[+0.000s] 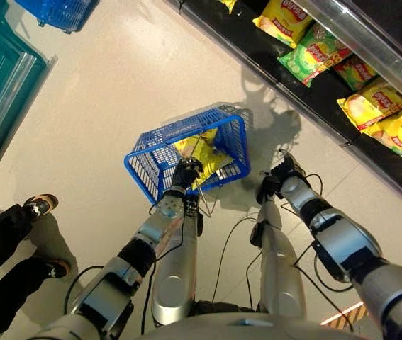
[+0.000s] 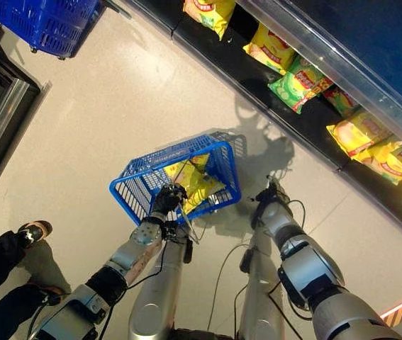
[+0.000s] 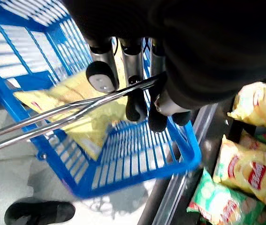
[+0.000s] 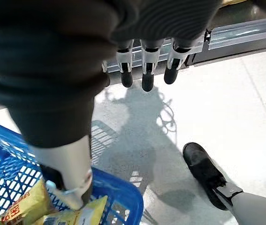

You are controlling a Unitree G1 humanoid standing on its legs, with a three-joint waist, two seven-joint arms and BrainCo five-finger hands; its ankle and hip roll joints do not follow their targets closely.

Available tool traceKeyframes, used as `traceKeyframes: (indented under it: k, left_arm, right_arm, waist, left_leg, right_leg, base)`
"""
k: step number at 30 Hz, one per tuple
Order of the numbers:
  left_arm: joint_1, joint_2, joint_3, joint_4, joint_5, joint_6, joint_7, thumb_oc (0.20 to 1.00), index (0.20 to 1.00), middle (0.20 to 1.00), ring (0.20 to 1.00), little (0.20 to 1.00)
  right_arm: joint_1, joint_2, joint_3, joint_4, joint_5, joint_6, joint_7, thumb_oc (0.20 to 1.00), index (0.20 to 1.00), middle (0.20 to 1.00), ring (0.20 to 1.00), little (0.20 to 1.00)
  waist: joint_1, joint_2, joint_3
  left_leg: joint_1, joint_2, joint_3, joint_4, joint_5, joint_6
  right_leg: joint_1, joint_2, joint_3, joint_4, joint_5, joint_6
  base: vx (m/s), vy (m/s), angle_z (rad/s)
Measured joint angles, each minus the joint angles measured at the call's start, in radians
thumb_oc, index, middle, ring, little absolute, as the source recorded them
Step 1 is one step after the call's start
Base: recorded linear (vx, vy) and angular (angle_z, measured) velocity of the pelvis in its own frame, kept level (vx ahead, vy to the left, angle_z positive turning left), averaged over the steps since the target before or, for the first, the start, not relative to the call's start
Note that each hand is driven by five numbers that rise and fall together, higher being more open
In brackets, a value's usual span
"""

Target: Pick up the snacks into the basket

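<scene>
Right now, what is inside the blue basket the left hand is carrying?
Yellow snack bags lie in the blue basket, which hangs by its metal handle from the left hand. The hand and handle cover part of them, so their count stays unclear.

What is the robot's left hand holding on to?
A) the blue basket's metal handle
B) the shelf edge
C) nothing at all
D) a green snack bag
A: in the left wrist view the left hand has its fingers curled round the metal handle of the blue basket, which already carries yellow snack bags.
</scene>
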Motion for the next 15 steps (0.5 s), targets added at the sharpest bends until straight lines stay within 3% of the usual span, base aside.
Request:
traceKeyframes:
  k: [3,10,15]
  left_arm:
    - [-0.022,-0.052,0.066,0.162,0.0,-0.012,0.018,0.2,0.2,0.2,0.2,0.2]
    - [-0.118,-0.067,0.148,0.468,0.081,0.015,0.033,0.2,0.2,0.2,0.2,0.2]
    - [-0.098,-0.064,0.315,0.608,0.122,0.037,0.035,0.2,0.2,0.2,0.2,0.2]
  right_arm:
    - [0.065,0.018,-0.029,-0.027,0.029,-0.005,-0.002,1.0,1.0,1.0,1.0,1.0]
    - [0.205,0.028,-0.076,-0.036,0.097,-0.028,-0.012,1.0,1.0,1.0,1.0,1.0]
    - [0.362,0.026,-0.169,-0.095,0.164,-0.065,-0.018,1.0,1.0,1.0,1.0,1.0]
  waist:
    - [-0.02,0.0,0.0]
    - [-0.078,-0.004,-0.001]
    - [-0.107,-0.035,-0.002]
  left_leg:
    - [0.054,0.001,0.0,-0.012,-0.003,-0.004]
    - [0.157,0.006,0.006,-0.037,-0.005,-0.006]
    - [0.269,0.028,0.041,-0.038,-0.028,-0.019]
  right_leg:
    - [0.048,0.0,-0.002,0.0,-0.009,0.002]
    - [0.136,0.003,0.003,0.0,-0.026,0.01]
    - [0.227,0.024,0.034,0.0,-0.041,0.003]
  base:
    - [0.01,-0.003,0.0]
    - [0.04,0.001,-0.03]
    - [0.09,-0.028,-0.17]
